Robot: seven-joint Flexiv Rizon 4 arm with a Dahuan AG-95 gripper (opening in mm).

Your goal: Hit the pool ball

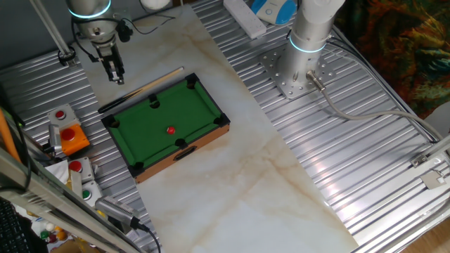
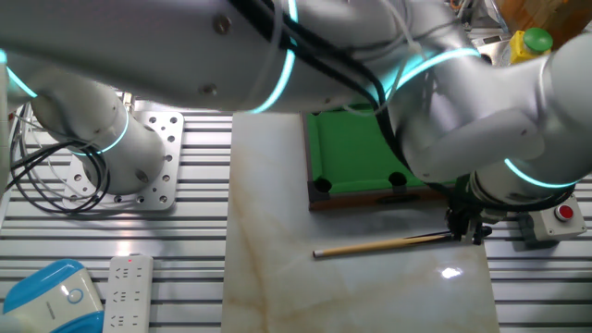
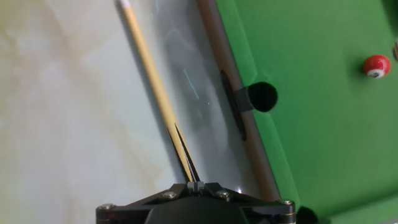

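The butt of the cue (image 3: 158,93) is seen running under the end effector (image 1: 115,77), but it is not clamped. The cue lies on the tabletop (image 1: 281,190). The pool ball (image 3: 377,66) sits untouched on the toy pool table (image 1: 204,105), well beyond the end effector; striking remains.

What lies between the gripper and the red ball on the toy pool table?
In one fixed view, the cue stick, the table's wooden rail and bare green felt lie between the gripper and the ball.
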